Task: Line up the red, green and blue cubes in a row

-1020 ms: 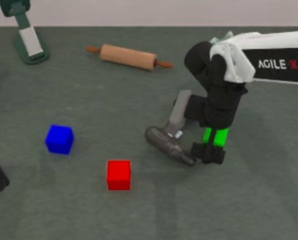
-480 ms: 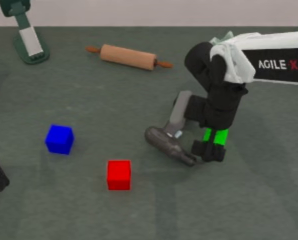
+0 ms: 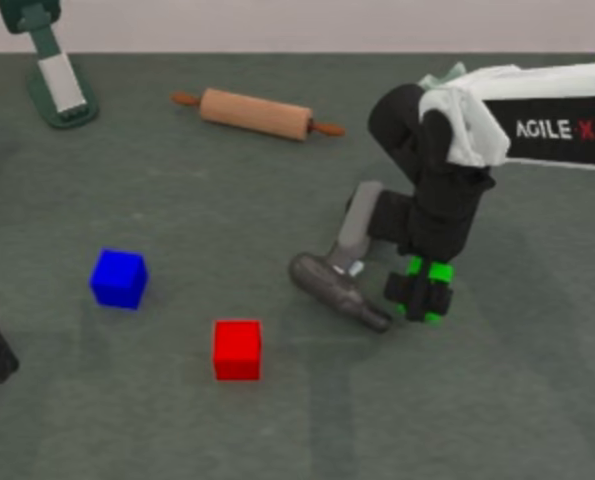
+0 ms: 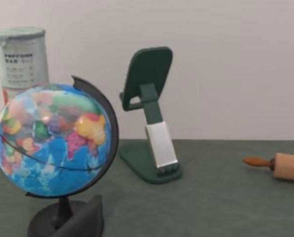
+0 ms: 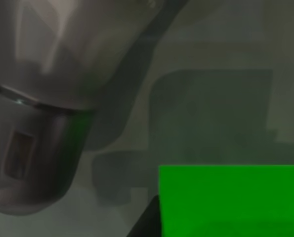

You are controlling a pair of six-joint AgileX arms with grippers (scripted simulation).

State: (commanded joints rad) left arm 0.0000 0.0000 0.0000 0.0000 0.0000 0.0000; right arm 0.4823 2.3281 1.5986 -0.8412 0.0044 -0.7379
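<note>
Right of the grey drill (image 3: 339,285), the right hand (image 3: 418,297) clamps the green cube (image 3: 439,272). Red cube (image 3: 237,349) and blue cube (image 3: 118,278) sit apart on the surface (image 3: 527,400). Left arm is parked at the left edge.

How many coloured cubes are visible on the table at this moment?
3: the blue cube at the left, the red cube nearer centre, the green cube in the right gripper beside the drill.
</note>
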